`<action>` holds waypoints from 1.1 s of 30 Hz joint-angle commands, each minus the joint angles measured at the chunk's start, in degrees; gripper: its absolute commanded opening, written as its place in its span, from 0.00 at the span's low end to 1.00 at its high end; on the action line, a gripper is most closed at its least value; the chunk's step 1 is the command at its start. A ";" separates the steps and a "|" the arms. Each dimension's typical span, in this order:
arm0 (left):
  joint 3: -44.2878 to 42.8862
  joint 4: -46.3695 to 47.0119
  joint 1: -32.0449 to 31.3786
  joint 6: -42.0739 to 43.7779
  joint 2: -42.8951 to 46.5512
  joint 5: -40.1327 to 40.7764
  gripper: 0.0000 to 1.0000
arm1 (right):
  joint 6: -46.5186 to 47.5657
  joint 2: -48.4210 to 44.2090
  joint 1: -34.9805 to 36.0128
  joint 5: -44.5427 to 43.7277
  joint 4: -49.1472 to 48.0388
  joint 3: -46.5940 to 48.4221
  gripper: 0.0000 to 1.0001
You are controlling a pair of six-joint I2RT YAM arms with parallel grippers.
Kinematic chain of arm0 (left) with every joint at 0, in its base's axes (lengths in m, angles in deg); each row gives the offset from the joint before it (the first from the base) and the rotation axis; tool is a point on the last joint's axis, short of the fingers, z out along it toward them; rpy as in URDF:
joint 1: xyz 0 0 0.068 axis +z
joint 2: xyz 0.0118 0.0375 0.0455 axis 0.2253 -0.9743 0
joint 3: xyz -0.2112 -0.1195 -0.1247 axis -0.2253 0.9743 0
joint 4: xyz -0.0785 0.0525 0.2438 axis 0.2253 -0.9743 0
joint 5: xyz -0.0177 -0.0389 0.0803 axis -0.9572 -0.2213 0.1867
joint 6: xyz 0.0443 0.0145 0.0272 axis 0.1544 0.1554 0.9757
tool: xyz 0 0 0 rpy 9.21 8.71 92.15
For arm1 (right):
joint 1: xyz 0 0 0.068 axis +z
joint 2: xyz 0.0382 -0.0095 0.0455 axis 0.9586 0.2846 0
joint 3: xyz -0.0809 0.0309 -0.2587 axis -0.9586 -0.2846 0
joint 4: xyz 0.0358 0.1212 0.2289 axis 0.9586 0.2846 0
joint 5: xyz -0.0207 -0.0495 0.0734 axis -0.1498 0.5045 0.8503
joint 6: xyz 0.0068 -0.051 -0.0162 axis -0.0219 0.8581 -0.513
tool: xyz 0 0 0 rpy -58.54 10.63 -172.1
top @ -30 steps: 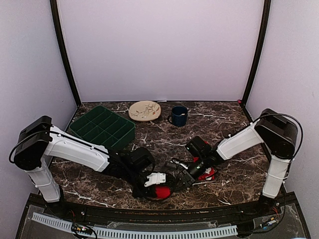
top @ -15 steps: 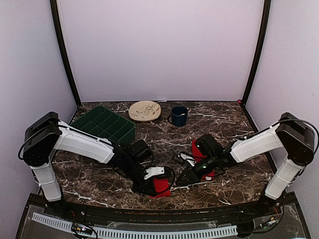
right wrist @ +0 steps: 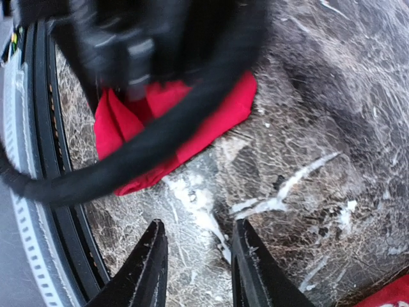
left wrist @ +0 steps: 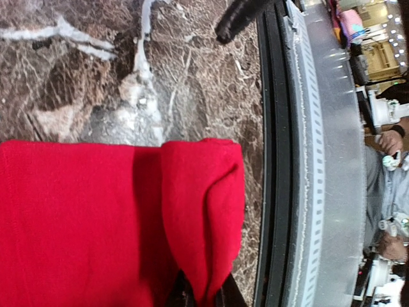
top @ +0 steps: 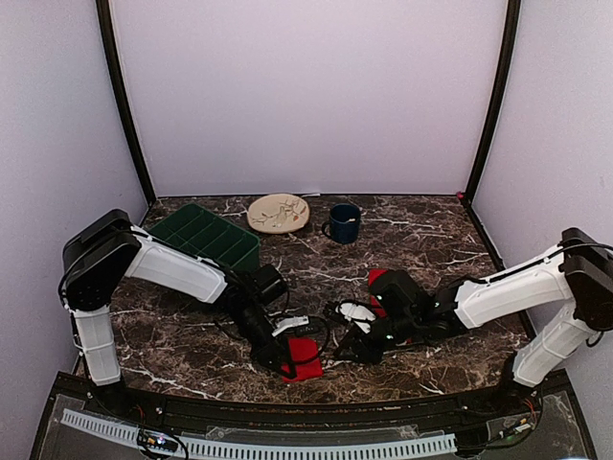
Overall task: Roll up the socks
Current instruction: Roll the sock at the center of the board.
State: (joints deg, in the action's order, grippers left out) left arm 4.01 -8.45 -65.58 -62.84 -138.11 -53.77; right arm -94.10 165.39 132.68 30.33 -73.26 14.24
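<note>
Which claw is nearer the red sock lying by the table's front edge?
Left. The left claw pinches a fold of the front sock; the right claw is open above the table beside it, not touching.

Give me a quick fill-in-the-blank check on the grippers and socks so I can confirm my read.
1. The left gripper is shut on a fold of a ___ sock.
2. The right gripper is open above the table and holds ___.
3. The mug beside the plate is ___.
Missing words: red; nothing; blue.
</note>
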 commanded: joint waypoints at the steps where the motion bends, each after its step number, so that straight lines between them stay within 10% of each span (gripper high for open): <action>1: 0.08 -5.65 1.06 0.29 -2.57 -3.26 0.08 | 4.12 -0.01 2.90 -4.65 -0.68 0.78 0.33; 33: -0.26 -7.80 4.13 3.05 -7.18 -12.83 0.08 | 11.38 11.65 10.49 -1.09 2.46 12.70 0.44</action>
State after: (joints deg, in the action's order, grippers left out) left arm 3.69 -13.76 -61.55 -61.22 -144.23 -68.39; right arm -84.13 175.75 142.50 28.54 -70.33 25.04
